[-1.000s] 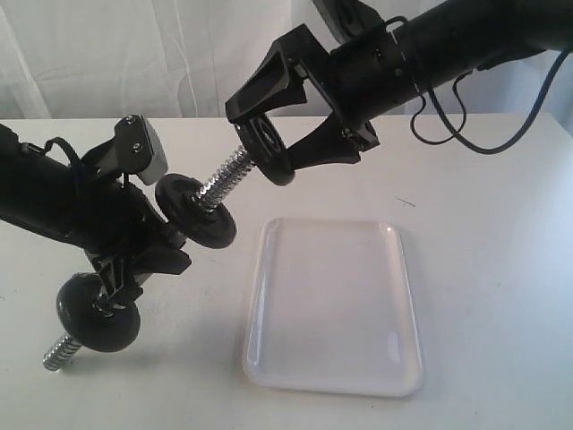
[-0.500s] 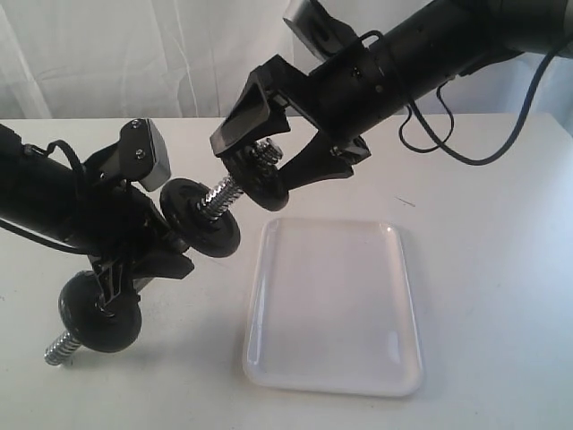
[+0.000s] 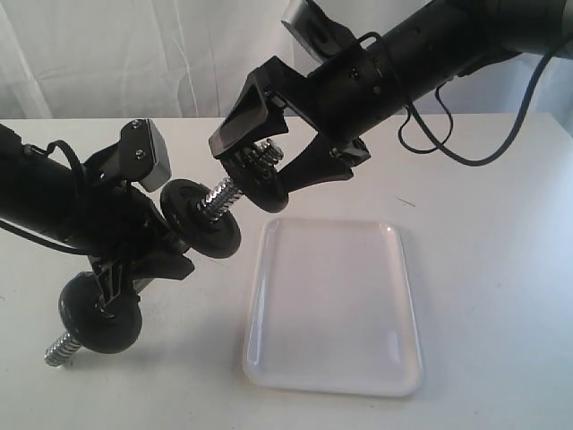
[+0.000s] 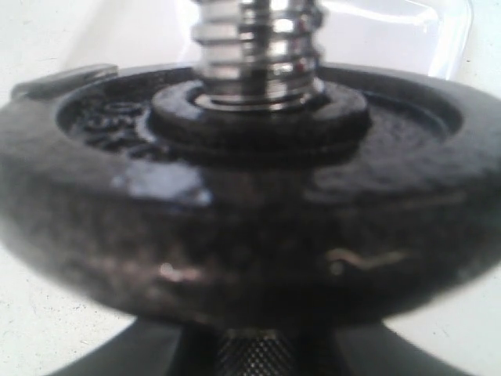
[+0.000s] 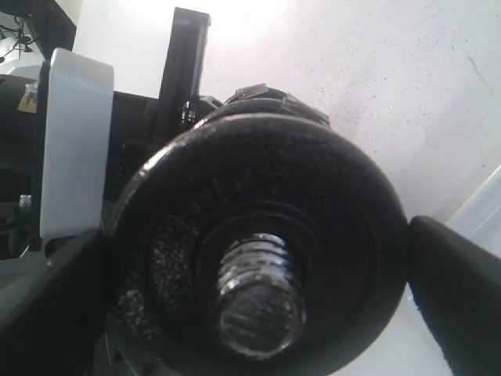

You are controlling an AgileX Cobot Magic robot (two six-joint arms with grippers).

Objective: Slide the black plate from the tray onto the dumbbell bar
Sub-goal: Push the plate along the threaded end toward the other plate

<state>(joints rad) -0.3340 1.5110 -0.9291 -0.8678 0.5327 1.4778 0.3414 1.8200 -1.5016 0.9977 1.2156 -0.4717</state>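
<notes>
Your right claw (image 3: 252,172), gripping the black plate (image 3: 269,191), has slid it onto the dumbbell bar (image 3: 218,195); left claw (image 3: 134,265) clamps the bar; bare thread ahead.

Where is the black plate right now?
Exterior view, upper middle: the right end effector grips the black plate on the raised end of the dumbbell bar, up-left of the tray.

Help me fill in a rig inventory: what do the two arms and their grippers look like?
Both arms are matte black. The right arm trails loose black cables; the right gripper has long angular black fingers. The left arm carries a grey boxy camera housing by the black left gripper.
</notes>
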